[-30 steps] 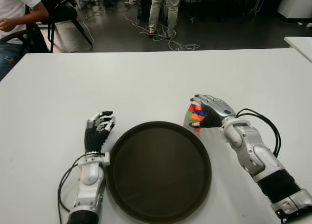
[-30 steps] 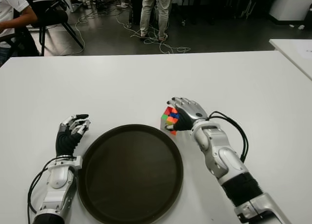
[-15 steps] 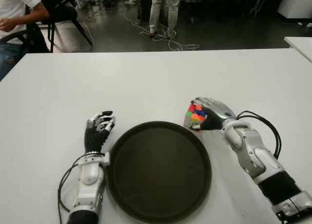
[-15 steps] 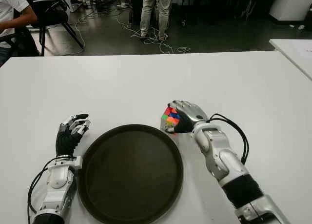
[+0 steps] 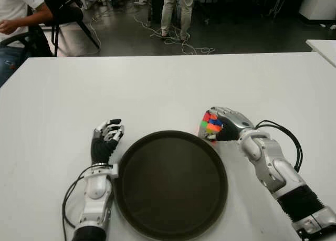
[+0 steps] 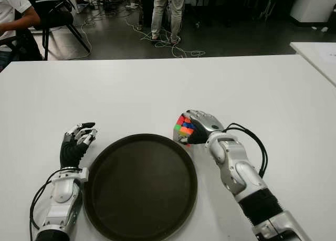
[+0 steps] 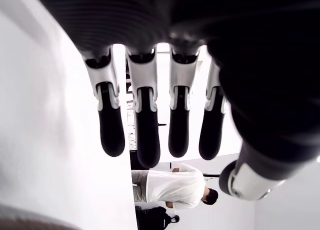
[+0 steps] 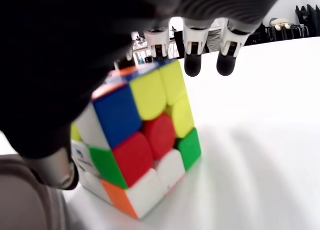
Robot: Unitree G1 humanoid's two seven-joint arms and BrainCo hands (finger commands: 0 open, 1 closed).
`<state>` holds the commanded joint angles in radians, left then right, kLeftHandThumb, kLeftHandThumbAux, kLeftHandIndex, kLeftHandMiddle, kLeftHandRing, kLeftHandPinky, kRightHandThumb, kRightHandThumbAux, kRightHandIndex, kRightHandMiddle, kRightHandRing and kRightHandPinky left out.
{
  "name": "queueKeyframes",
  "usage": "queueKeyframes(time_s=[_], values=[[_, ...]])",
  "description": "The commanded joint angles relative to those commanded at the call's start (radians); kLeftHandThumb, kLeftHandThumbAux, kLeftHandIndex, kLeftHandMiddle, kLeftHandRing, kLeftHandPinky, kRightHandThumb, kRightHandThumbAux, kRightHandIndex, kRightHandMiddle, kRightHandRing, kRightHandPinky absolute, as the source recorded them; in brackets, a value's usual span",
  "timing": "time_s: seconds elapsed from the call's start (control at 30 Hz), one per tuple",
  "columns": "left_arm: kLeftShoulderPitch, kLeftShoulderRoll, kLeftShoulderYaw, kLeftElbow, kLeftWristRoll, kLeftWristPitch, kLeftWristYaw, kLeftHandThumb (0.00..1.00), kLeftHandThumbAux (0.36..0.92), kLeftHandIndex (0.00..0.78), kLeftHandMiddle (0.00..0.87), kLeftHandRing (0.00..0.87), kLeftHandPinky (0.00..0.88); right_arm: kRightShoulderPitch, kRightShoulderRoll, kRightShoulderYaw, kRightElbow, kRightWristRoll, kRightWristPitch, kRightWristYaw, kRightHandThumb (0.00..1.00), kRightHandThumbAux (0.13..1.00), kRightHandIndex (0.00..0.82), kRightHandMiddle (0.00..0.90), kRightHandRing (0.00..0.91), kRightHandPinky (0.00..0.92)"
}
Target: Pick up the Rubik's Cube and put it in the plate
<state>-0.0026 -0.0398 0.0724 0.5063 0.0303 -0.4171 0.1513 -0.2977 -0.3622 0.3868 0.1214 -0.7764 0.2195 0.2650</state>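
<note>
The multicoloured Rubik's Cube (image 5: 211,124) sits just off the far right rim of the round dark plate (image 5: 170,183), on the white table (image 5: 157,88). My right hand (image 5: 227,123) covers it from the right and above, fingers curled over its top and shut on it. In the right wrist view the cube (image 8: 140,140) is tilted against the palm, one lower edge close to the table, with fingertips (image 8: 192,64) reaching past its far side. My left hand (image 5: 106,138) shows left of the plate, its fingers (image 7: 142,125) relaxed and holding nothing.
A black cable (image 5: 286,133) loops beside my right forearm. Beyond the table's far edge a person sits at the left (image 5: 16,15) and another stands (image 5: 176,12) among floor cables. A second white table (image 5: 323,46) shows at the right edge.
My right hand has closed more tightly over the cube and shifted slightly; the cube has tipped a little under it. The left hand and the plate have not moved.
</note>
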Motion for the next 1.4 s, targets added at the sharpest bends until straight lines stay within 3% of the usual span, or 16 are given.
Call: queueKeyframes(time_s=[0.23, 0.57, 0.93, 1.4], values=[[-0.001, -0.002, 0.0, -0.004, 0.002, 0.004, 0.005, 0.703, 0.711, 0.414, 0.361, 0.394, 0.425, -0.006, -0.005, 0.007, 0.006, -0.005, -0.01, -0.013, 0.194, 0.601, 0.0, 0.0, 0.0, 0.023], [0.001, 0.001, -0.004, -0.005, 0.005, -0.008, -0.002, 0.702, 0.712, 0.414, 0.355, 0.386, 0.417, -0.031, -0.024, 0.016, 0.058, -0.015, -0.095, -0.077, 0.208, 0.619, 0.0, 0.0, 0.0, 0.019], [0.008, -0.008, -0.003, -0.036, -0.005, 0.027, -0.001, 0.706, 0.711, 0.416, 0.34, 0.374, 0.411, -0.066, -0.024, 0.028, 0.048, -0.056, -0.058, -0.072, 0.188, 0.606, 0.0, 0.0, 0.0, 0.047], [0.013, -0.007, -0.005, -0.05, -0.006, 0.047, -0.006, 0.705, 0.71, 0.416, 0.348, 0.385, 0.421, -0.08, -0.018, 0.032, 0.052, -0.07, -0.037, -0.073, 0.23, 0.607, 0.0, 0.0, 0.0, 0.046]])
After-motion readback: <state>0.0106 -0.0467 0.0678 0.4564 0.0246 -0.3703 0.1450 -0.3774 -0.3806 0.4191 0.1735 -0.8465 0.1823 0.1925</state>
